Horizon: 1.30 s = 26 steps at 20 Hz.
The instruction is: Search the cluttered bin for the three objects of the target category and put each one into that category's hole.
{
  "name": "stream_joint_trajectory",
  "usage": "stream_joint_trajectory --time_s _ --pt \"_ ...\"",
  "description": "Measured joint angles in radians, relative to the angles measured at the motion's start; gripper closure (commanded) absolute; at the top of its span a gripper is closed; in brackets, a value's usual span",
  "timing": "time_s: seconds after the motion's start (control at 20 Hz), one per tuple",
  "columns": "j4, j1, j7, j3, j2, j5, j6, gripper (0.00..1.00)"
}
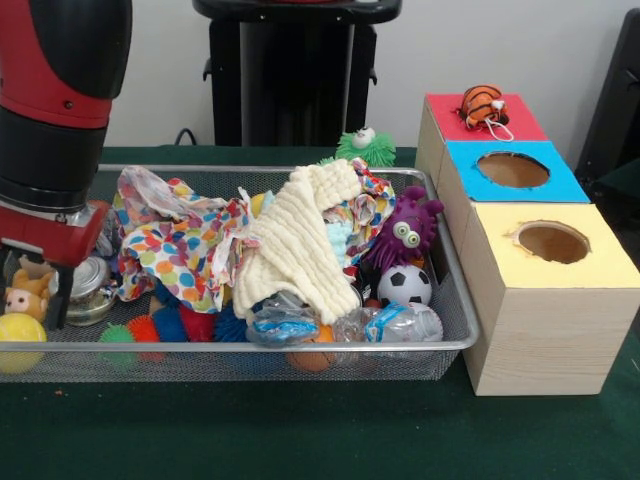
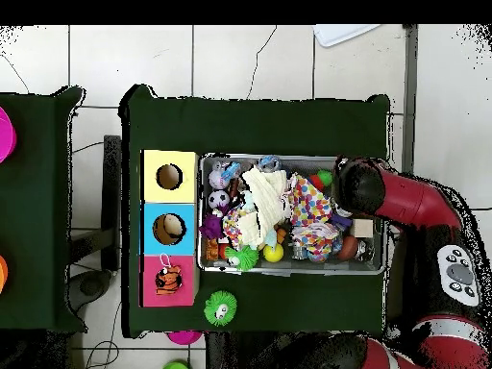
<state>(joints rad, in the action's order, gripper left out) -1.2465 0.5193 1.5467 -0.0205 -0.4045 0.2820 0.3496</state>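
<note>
The bin (image 1: 250, 347) is a wide silver wire-mesh basket full of toys and cloths; it also shows in the overhead view (image 2: 293, 273). To its right stand three boxes with yellow (image 1: 590, 265), blue (image 1: 560, 185) and red (image 1: 455, 120) tops. The yellow and blue tops have open round holes. An orange striped toy (image 1: 483, 105) sits on the red top. My gripper (image 1: 45, 300) hangs low in the bin's left end, beside a metal tin (image 1: 88, 285) and a small doll (image 1: 25, 298). The arm (image 2: 384, 197) hides it in the overhead view.
In the bin lie a cream knitted cloth (image 1: 300, 240), a dotted cloth (image 1: 180, 245), a purple monster (image 1: 405, 230), a soccer ball (image 1: 405, 285), plastic bottles (image 1: 285, 325), spiky balls (image 1: 150, 325) and a yellow ball (image 1: 20, 330). A green spiky ball (image 1: 365, 147) sits behind the bin.
</note>
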Motion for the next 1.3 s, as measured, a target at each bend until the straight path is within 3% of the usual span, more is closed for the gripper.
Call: stream_joint_trajectory --time_s 1.3 --pt "-0.012 0.002 0.000 -0.050 0.033 -0.006 0.129 0.00"
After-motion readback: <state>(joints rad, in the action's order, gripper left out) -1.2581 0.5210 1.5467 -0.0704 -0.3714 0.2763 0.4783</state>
